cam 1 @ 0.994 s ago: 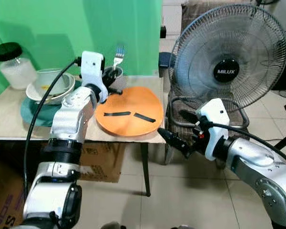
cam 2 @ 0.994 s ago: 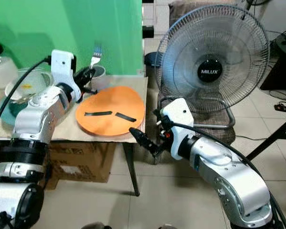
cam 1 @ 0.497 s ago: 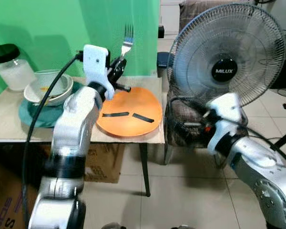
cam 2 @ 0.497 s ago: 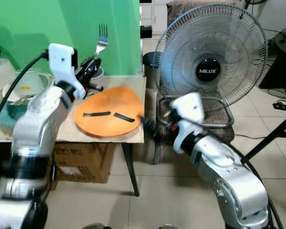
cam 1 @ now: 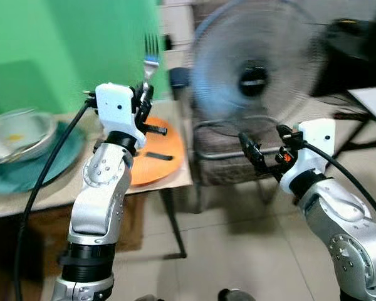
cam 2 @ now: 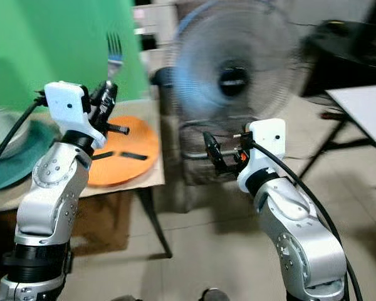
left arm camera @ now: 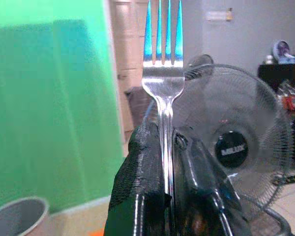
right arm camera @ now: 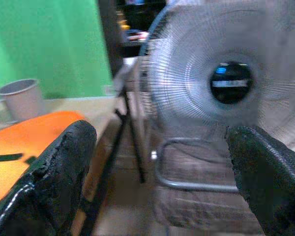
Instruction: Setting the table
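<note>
A silver fork (left arm camera: 162, 73) stands upright, tines up, with my left gripper (cam 1: 144, 95) shut on its handle. That gripper hovers above the far edge of the round orange placemat (cam 1: 155, 155), which lies on the wooden table (cam 1: 50, 194) and bears two dark strips. My right gripper (cam 1: 263, 149) is open and holds nothing. It hangs off the table's right side, level with the seat under the fan (cam 1: 257, 69). In the right wrist view its two black fingertips (right arm camera: 64, 162) stand wide apart.
Stacked bowls (cam 1: 15, 128) rest on a teal plate (cam 1: 25, 169) at the table's left. A grey cup (right arm camera: 19, 98) stands by the green wall. The fan sits on a chair (cam 1: 232, 169) right of the table. A white tabletop (cam 1: 373, 100) lies far right.
The camera has swung right, so the table now sits further left and the picture is blurred. My right arm has turned and its gripper now points at the fan. The fork stays held upright.
</note>
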Motion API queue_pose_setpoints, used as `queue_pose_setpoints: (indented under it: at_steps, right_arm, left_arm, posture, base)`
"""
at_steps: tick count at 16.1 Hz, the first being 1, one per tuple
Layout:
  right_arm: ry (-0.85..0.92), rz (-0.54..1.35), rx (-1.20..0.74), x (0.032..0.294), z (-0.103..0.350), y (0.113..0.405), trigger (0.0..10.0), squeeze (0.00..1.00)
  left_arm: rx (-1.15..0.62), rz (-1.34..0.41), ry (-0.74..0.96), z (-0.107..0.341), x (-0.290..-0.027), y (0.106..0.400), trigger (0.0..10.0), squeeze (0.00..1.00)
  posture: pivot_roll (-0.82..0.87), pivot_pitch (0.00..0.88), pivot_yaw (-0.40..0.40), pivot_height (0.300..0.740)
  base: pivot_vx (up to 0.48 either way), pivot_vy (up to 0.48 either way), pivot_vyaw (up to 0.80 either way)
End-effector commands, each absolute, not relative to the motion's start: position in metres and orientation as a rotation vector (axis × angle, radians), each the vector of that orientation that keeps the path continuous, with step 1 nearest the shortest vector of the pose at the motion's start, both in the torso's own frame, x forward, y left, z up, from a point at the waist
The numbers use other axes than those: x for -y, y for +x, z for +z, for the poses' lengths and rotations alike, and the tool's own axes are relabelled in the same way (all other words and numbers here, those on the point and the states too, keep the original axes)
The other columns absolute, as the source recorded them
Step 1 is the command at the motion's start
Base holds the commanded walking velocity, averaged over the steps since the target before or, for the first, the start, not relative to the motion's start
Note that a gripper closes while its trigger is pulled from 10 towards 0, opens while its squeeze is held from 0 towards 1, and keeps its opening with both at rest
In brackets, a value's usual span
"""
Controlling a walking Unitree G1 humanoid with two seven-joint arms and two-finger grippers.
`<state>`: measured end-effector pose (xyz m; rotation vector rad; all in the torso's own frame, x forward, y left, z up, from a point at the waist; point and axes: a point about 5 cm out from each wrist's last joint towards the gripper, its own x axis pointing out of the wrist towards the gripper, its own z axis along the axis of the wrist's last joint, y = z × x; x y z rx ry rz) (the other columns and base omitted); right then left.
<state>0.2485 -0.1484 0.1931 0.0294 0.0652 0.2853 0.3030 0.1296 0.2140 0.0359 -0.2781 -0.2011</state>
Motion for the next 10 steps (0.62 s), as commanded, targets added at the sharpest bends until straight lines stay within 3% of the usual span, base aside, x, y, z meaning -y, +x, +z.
queue_pose_setpoints:
  at_steps: [1,3,5,8,10]
  right_arm:
    - [0.038,0.28,-0.074,0.147,0.19,0.249,10.0,0.0]
    - [0.045,0.272,-0.081,0.146,0.187,0.25,10.0,0.0]
    - [0.048,0.257,-0.078,0.147,0.188,0.251,10.0,0.0]
    - [0.044,0.213,-0.082,0.153,0.187,0.249,10.0,0.0]
    - [0.048,0.199,-0.086,0.152,0.185,0.25,10.0,0.0]
  left_arm:
    - [0.262,-0.206,0.071,0.213,-0.127,0.298,10.0,0.0]
    - [0.226,-0.278,0.086,0.207,-0.124,0.292,10.0,0.0]
    - [0.238,-0.24,0.04,0.205,-0.129,0.293,10.0,0.0]
    - [0.283,-0.04,-0.072,0.197,-0.145,0.289,10.0,0.0]
    - [0.282,-0.007,-0.123,0.197,-0.147,0.289,10.0,0.0]
  posture:
    - [-0.07,0.0,0.082,0.74]
    - [-0.06,0.0,0.081,0.74]
    - [-0.08,0.0,0.086,0.74]
    - [-0.08,0.0,0.084,0.74]
    - [-0.08,0.0,0.081,0.74]
  base:
    - [0.0,0.0,-0.8]
    - [0.0,0.0,-0.8]
    - [0.0,0.0,-0.8]
    - [0.0,0.0,-0.8]
    - [0.0,0.0,-0.8]
